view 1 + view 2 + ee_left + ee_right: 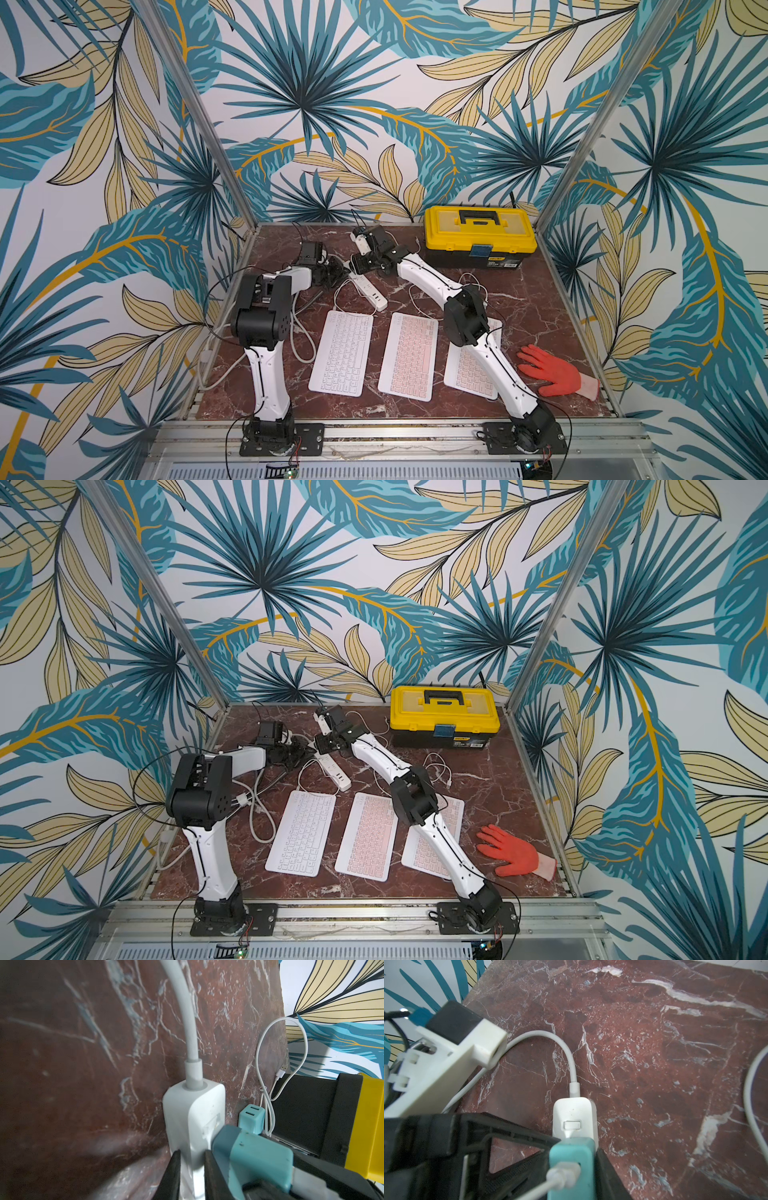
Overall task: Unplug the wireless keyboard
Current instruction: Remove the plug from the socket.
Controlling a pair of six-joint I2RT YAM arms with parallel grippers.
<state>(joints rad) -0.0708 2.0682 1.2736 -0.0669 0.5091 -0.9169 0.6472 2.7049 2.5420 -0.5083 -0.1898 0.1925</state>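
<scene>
Left wrist view showed the left gripper [192, 1152] clamped on the white power strip [193, 1113]. One black finger [173, 1169] pressed against each long side, near the end where the thick pale cord [187, 1022] entered. Just beside those fingers sat a teal charger [253, 1157], tilted against the strip's top face. Whether its prongs were seated in a socket could not be told. In the right wrist view the right gripper [575, 1148] was closed on that charger, with a black finger tight on either side. A thin white cable [562, 1176] was plugged into the charger's outer face, and the strip's switch [572, 1125] lay just past the charger.

A second charger [251, 1120], also teal, lay on the red marble table [83, 1064] beside the strip. A loose cable [261, 1049] looped next to it, against the dark base of a yellow toolbox [372, 1126].

In both top views the two arms met over the far end of the strip, which lay slantwise mid-table. Nearer the arm bases lay three keyboards side by side: a white keyboard [343, 353] on the left, a pink keyboard [409, 357] in the middle, and a third keyboard [465, 374] partly under the right arm. A keyboard cable [337, 296] curved from the white keyboard's far edge toward the grippers. Whether it was the one in the charger could not be told. A red glove [552, 370] lay at the right edge.
</scene>
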